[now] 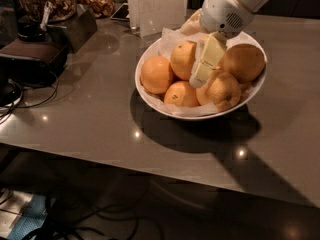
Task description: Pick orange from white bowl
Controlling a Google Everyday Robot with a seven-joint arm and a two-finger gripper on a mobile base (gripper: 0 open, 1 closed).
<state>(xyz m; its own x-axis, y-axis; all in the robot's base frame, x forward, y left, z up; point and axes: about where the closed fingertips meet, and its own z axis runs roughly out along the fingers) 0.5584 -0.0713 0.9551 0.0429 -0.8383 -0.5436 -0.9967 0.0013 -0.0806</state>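
Step in hand: the reach into the white bowl (141,91), w/ no grasp made yet. The pincer (197,79) hangs over the middle of the bowl, slanting down, its tip still above the fruit. It's open.

The orange (183,59), the big bright smooth one, sits just left of the pincer as seen here, touching it or not, can't say which. Directly below the tip lies a smaller deep-orange fruit (181,95). Just right of the tip is a paler dimpled one (221,90), and further right a large dull one (243,61). Further left of the pincer than the orange sits another (156,75). All rest on crinkled white paper inside the bowl, which stands on the grey table (90,114).

Next move, as I judge it: shift the pincer a touch left to centre over the orange, come down around its widest part, grip firmly, then lift straight up. Fruit is packed tight, so there's little room either side & a neighbour could get nudged or pinched instead
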